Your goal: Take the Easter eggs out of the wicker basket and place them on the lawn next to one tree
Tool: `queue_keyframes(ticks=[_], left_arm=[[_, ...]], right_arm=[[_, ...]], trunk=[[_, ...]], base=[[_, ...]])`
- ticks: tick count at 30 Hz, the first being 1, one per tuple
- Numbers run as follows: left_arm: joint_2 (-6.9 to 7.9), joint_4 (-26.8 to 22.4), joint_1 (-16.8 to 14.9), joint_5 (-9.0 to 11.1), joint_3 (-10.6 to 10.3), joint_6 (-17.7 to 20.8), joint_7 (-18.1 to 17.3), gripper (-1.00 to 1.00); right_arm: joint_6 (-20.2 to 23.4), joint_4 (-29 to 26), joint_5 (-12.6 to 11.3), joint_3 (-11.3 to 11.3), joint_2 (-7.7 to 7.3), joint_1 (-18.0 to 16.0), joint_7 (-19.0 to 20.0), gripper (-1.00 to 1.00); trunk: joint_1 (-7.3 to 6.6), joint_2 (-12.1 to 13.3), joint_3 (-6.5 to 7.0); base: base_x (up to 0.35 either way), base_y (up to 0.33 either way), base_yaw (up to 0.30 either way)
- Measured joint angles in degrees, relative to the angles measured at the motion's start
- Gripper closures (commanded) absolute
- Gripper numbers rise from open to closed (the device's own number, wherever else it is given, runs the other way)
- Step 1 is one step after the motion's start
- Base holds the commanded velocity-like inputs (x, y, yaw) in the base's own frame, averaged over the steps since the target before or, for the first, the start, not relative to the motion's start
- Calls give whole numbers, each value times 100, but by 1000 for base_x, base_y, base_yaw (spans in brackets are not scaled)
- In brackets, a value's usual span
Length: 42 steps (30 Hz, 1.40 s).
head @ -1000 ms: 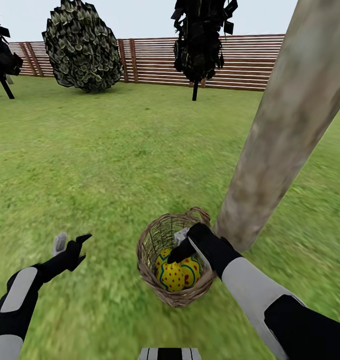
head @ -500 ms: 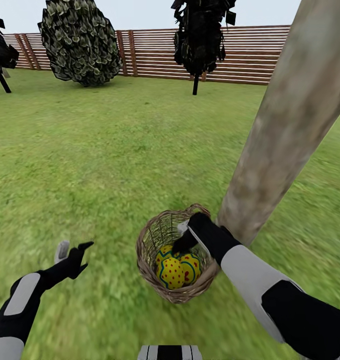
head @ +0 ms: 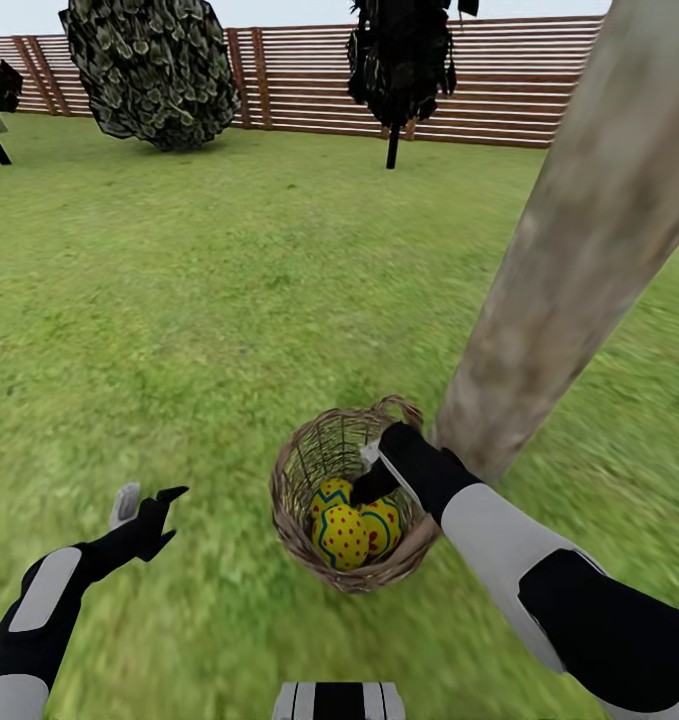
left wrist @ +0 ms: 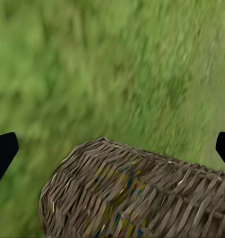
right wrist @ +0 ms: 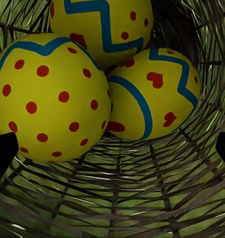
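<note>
Fingers of the right gripper (head: 371,478) are reaching down inside the wicker basket (head: 297,520), spread wide with nothing between them; in the right wrist view their dark tips (right wrist: 3,151) are sitting at either edge, clear of the eggs. Inside the basket three Easter eggs (right wrist: 47,96) are lying bunched together, touching one another: one dotted with red, one carrying red hearts under a blue band, and one behind with a blue zigzag. From the head view two are showing clearly (head: 341,535) below the gripper. Outside the basket, the left gripper (head: 144,510) is hovering over the lawn (head: 199,300), its fingers parted and empty. One thick pale tree (head: 569,260) is rising just beside the basket. One round bush (head: 149,70), two dark trees (head: 399,60) and a slatted fence (head: 289,90) are standing far behind.
</note>
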Motion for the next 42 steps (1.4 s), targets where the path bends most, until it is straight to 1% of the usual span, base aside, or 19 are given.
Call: queue_keyframes(ticks=[4, 7, 8, 11, 13, 14, 35, 38, 42], left_arm=[[0, 0, 0, 0, -6, 0, 0, -100], [0, 0, 0, 0, -12, 0, 0, -100], [0, 0, 1, -2, -11, -2, 0, -100], [0, 0, 0, -4, -17, -3, 0, -100], [0, 0, 0, -1, -18, -2, 0, -100], [-2, 0, 0, -3, -18, -4, 0, -100], [-2, 9, 0, -11, -18, -9, 0, -100], [-6, 8, 0, -11, -21, -9, 0, -100], [-9, 9, 0, -17, -27, -9, 0, -100]], right_arm=[[-9, -17, 5, 0, 0, 0, 16, -100], [-12, -129, -1, 2, 0, 4, 20, -100], [-14, -182, -40, 2, 0, 4, 36, -100], [-15, -247, -292, 7, -15, 5, 283, -100], [-17, -263, -395, 13, -23, 5, 473, -100], [-17, -264, -405, 11, -25, 6, 503, -100], [-26, -290, -419, 15, -18, 5, 528, -100], [-32, -408, -419, 18, -23, 7, 533, -100], [-51, -860, -423, 34, -40, 13, 532, -100]], trunk=[[10, -5, -89], [18, -9, -155], [21, -11, -177], [28, -15, -244], [34, -17, -288], [36, -19, -310], [90, -47, -776], [98, -51, -842], [108, -57, -931]], base=[[0, 0, 0], [0, 0, 0], [0, 0, 0], [0, 0, 0], [0, 0, 0], [0, 0, 0], [0, 0, 0], [0, 0, 0], [0, 0, 0]])
